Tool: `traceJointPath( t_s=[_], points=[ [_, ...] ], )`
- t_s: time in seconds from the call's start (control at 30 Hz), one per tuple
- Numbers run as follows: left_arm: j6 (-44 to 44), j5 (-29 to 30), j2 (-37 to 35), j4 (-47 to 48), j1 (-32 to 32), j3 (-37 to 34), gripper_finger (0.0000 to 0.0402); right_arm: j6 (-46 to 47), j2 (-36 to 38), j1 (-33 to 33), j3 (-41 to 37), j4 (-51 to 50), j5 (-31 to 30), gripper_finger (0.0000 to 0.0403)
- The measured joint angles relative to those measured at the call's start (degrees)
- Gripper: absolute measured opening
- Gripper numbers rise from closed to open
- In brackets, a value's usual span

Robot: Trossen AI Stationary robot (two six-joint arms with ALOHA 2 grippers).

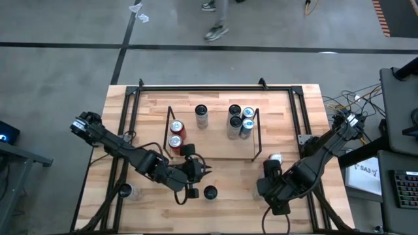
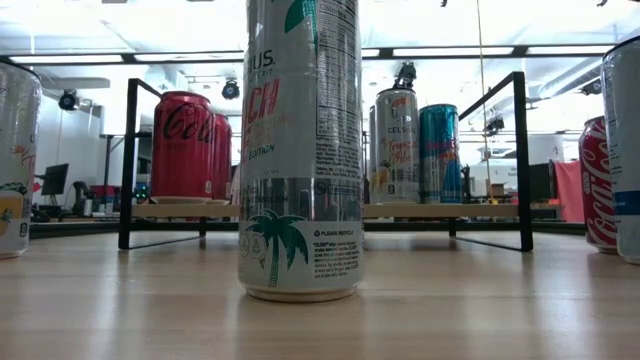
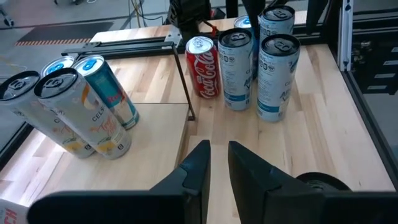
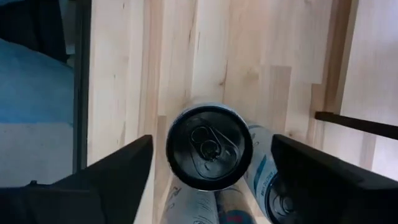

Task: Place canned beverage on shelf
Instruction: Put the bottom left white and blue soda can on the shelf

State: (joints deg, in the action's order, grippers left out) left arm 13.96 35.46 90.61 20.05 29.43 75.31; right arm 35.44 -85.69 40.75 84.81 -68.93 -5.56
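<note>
Shelf: low wire-ended rack, mid-table toward the far edge; red cans at its left end, one dark-topped can beside them, slim cans clustered at its right end.

Right gripper: near the table's front right corner, fingers spread wide either side of a black-topped can, gripping nothing; probably lining up a pick.

Left gripper: fingers almost shut, empty, in front of the shelf, waiting.

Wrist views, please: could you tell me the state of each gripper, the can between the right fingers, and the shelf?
Left gripper: nearly shut, empty.
Right gripper: open, fingers either side of a can.
Can: upright, not gripped.
Shelf: partly filled with upright cans.
</note>
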Motion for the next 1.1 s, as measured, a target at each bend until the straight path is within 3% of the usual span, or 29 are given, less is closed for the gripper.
traceJointPath(
  t_s=[0.2, 0.8, 0.97, 1.1],
  points=[
    [0.0, 0.0, 0.0, 0.1, 0.0, 0.0, 0.0040, 0.0, 0.0, 0.0, -1.9, 0.7, 0.0, 0.0356],
    [-2.3, 0.0, 0.0, -0.5, 0.0, 0.0, 0.0040, -2.1, -0.1, 0.0, -10.8, 7.2, 1.4, 0.0358],
    [-3.0, 0.0, 0.0, -1.5, 0.0, 0.0, 0.0040, -2.8, -0.1, -0.7, -12.9, 10.1, 1.2, 0.0332],
    [-3.0, 0.0, 0.0, -1.9, 0.0, 0.0, 0.0040, -2.9, -0.1, -1.7, -12.9, 10.1, 1.1, 0.0279]
  ],
)
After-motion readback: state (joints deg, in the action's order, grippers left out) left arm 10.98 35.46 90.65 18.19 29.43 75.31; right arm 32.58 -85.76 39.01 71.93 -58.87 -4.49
